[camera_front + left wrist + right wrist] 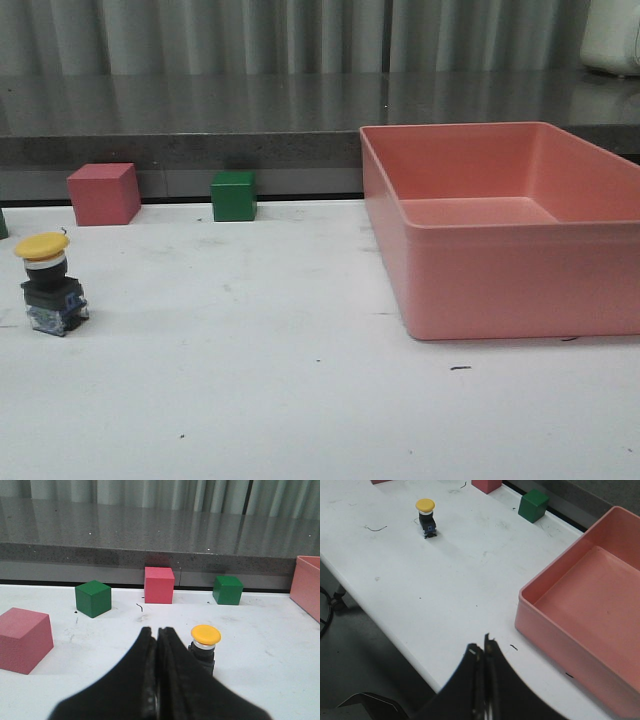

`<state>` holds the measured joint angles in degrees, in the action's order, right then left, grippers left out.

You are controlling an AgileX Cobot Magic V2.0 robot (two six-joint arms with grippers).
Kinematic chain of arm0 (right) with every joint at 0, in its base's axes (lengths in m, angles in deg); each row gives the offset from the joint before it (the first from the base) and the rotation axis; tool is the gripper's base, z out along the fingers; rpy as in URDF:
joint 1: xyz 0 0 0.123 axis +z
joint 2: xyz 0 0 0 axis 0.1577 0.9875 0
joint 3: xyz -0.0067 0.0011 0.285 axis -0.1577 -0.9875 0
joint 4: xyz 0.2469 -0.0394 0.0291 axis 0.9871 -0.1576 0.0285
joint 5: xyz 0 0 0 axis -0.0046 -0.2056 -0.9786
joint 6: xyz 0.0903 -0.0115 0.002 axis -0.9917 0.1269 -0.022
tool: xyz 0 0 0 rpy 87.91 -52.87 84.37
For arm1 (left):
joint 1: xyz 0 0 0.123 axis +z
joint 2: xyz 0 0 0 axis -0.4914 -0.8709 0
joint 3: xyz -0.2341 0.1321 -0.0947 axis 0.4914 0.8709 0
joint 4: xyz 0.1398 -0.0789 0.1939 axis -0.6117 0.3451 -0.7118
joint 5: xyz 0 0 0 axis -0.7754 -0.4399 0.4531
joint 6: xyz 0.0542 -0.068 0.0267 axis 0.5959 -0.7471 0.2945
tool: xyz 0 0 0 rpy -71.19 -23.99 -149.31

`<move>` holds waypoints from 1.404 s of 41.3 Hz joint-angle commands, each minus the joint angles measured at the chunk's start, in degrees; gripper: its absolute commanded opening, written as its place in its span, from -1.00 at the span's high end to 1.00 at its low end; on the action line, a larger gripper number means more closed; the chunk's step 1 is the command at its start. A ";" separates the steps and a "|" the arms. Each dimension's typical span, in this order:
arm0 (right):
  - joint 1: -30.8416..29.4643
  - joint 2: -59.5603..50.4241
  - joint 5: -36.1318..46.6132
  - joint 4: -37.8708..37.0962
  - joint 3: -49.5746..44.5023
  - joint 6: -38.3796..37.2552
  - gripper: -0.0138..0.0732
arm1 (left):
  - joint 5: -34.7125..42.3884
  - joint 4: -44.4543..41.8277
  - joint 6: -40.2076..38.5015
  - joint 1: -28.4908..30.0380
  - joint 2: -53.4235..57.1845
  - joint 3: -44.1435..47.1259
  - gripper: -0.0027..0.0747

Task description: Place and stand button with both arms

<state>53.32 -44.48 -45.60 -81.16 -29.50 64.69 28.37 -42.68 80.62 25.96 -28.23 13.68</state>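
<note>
The button (50,285) stands upright on the white table at the left, yellow cap on top, black collar and dark blocky base below. In the left wrist view my left gripper (157,630) is shut and empty, with the button (204,645) standing just beside its fingers, apart from them. In the right wrist view my right gripper (483,646) is shut on nothing above the table's near edge, far from the button (426,517). Neither arm shows in the front view.
A large pink bin (510,235) stands at the right. A pink cube (103,193) and a green cube (233,195) sit along the back ledge. The left wrist view also shows a second green cube (92,598) and a nearer pink cube (24,639).
</note>
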 commanded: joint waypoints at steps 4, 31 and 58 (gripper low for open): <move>-0.23 -0.03 3.85 -0.63 1.32 0.43 0.84 | 7.39 0.62 -0.05 0.67 2.63 0.91 0.98; -0.23 -0.03 3.64 -0.63 1.32 0.43 0.84 | 7.80 0.62 -0.05 1.89 2.56 0.91 0.98; -0.18 -0.97 4.26 -0.66 0.51 0.43 0.84 | 7.80 0.62 -0.05 1.89 2.56 0.91 0.98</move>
<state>53.32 -44.69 -45.60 -81.16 -29.90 64.69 31.52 -42.49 80.62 27.90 -26.98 13.68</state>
